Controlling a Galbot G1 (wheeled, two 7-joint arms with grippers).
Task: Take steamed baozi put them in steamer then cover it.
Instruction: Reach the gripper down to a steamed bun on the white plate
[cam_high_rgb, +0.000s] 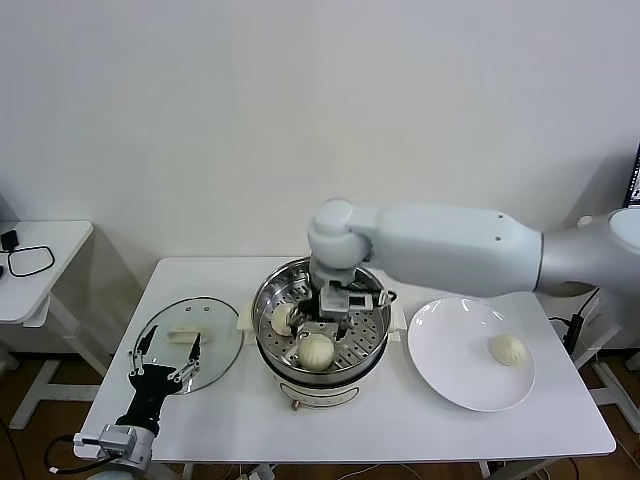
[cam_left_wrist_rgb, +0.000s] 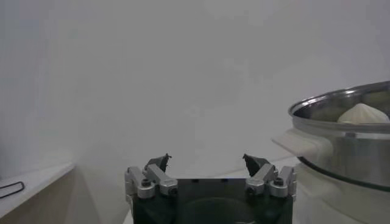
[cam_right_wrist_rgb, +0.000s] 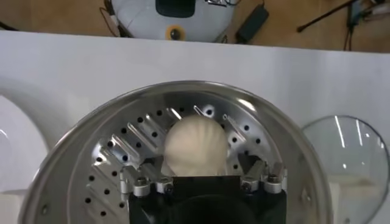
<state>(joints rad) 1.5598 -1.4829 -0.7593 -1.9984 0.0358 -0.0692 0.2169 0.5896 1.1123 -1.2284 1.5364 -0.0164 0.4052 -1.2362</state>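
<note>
Right wrist view: right gripper (cam_right_wrist_rgb: 206, 176) — jaws spread wide, nothing clamped, a baozi (cam_right_wrist_rgb: 196, 146) lying free on the perforated tray between them. Around it, the steamer (cam_high_rgb: 268, 300), two buns visible inside from the head view, a third possibly hidden under the wrist. One baozi more (cam_high_rgb: 509, 349) sits on the white plate (cam_high_rgb: 440, 370), just beside the pot. Left gripper (cam_high_rgb: 166, 359) — fingers wide, empty, hovering over the glass lid (cam_high_rgb: 215, 315) on the table (cam_high_rgb: 400, 420). Step in hand, as I judge it: release of a bun into the pot. Next: lift clear, cross to the plate, take the last bun.
</note>
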